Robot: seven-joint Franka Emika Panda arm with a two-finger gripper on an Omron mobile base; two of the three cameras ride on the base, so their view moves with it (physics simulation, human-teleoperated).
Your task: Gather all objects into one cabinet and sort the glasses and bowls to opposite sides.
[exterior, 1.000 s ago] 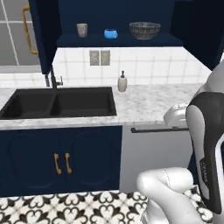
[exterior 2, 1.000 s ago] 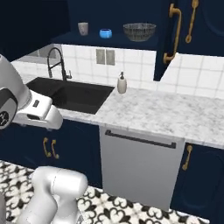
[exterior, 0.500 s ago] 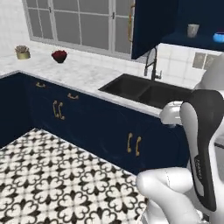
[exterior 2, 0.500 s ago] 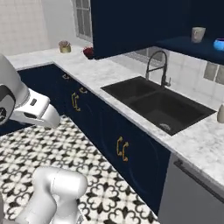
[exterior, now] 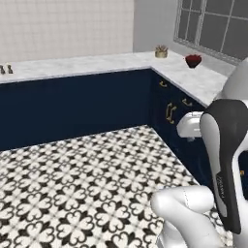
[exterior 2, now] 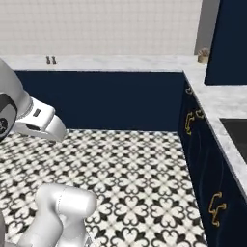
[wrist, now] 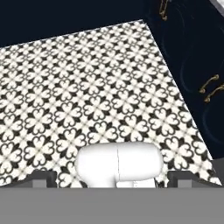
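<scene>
Two dark fingertips stand spread wide at the bottom of the hand view, so the gripper is open with nothing between its jaws. It looks down at the black-and-white patterned floor, well clear of any counter.

From where I stand, the robot faces a corner of the kitchen: a marble counter runs along navy base cupboards and turns under a window. On that counter sit a small potted plant, a small dark red dish and, far to the left, a pair of little shakers. I cannot tell whether the red dish is one of the things to gather; it is too small to make out. In the right base view, the edge of a black sink shows at the right, and above it hangs a navy panel that may be the side of a wall unit.

A grey cup, a small blue dish and the wide bowl stand on the open shelf of the navy wall cabinet above the sink, as the earlier pictures show. My judgement is that the task is at a travelling stage, with no dish in hand. The next move calls for bringing the base round to face the tableware, then lifting the open hand to one piece.
</scene>
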